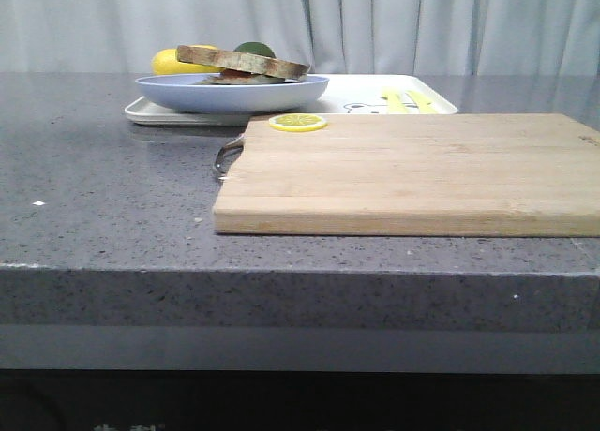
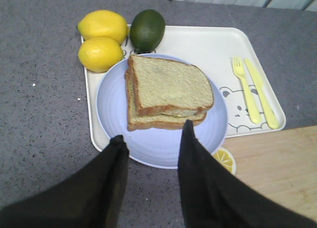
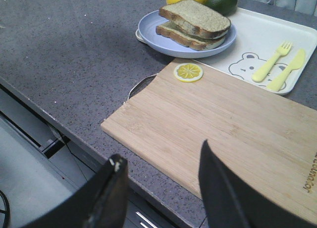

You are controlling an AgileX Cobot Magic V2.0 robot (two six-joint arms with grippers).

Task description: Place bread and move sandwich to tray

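The sandwich (image 2: pixel 168 91), two brown-crusted slices stacked, lies on a pale blue plate (image 2: pixel 153 146) that stands on the white tray (image 2: pixel 208 44). It also shows in the front view (image 1: pixel 242 62) and the right wrist view (image 3: pixel 195 24). No separate plain bread slice is in view. My left gripper (image 2: pixel 151 134) is open and empty, above the plate's near rim. My right gripper (image 3: pixel 161 161) is open and empty, above the counter's front edge by the cutting board (image 3: pixel 233 119). Neither gripper shows in the front view.
Two lemons (image 2: pixel 101 39) and a dark green fruit (image 2: pixel 147 29) sit at the tray's far left. A yellow fork and knife (image 2: pixel 255 91) lie on the tray's right. A lemon slice (image 1: pixel 298 123) lies on the board's far left corner (image 1: pixel 412 169).
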